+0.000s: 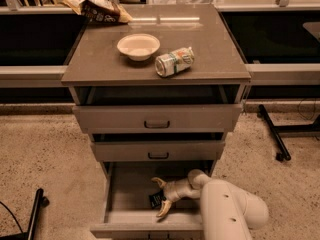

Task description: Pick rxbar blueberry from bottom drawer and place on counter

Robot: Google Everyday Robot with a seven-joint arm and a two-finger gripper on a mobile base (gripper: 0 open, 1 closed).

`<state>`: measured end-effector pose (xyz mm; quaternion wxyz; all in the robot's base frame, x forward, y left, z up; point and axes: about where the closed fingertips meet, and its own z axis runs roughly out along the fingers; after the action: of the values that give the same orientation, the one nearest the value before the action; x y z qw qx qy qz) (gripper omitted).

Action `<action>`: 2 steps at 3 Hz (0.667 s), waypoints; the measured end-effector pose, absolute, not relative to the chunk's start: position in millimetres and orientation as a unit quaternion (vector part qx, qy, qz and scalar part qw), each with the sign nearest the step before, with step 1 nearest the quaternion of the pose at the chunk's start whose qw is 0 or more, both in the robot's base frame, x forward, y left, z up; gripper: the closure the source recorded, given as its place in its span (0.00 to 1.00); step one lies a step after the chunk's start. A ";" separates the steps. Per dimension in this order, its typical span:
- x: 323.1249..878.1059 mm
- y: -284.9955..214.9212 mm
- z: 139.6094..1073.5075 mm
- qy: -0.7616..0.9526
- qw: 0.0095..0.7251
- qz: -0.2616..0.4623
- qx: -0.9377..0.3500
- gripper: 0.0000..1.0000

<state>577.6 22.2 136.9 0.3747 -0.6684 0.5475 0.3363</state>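
Gripper (pixel 161 198) is down in the bottom drawer (pixel 125 196), spread open and not grabbing yet, with the rxbar blueberry (pixel 154 199) at its 9 o'clock between the tips.
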 end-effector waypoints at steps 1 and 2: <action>575.2 23.7 135.7 0.550 0.370 0.339 -0.667 0.00; 575.2 21.9 134.7 0.560 0.365 0.327 -0.668 0.00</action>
<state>575.2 21.9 134.7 0.3653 -0.6678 0.5604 0.3265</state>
